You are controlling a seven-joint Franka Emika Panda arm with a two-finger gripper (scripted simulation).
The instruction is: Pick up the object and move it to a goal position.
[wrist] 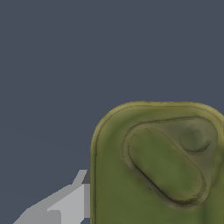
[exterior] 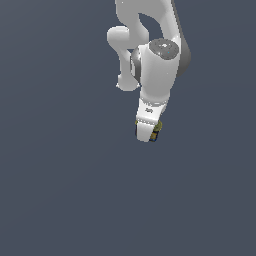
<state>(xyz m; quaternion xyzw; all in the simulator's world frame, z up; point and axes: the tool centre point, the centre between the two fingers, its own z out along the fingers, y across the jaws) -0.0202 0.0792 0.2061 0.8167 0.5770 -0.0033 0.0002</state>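
Note:
The object (exterior: pixel 157 131) is a small olive-green block with an orange-yellow band and a dark blue edge. In the exterior view it peeks out on both sides of my white gripper (exterior: pixel 147 134), which points down and hides most of it. In the wrist view the object (wrist: pixel 157 166) fills much of the picture, showing an olive top with a rounded raised panel. One grey finger (wrist: pixel 65 205) lies against its side; the other finger is out of the picture. The gripper is shut on the object.
The white arm (exterior: pixel 157 70) reaches down from the upper middle of the exterior view. Around it is only a plain dark blue-grey ground (exterior: pixel 60 190). No goal marker shows.

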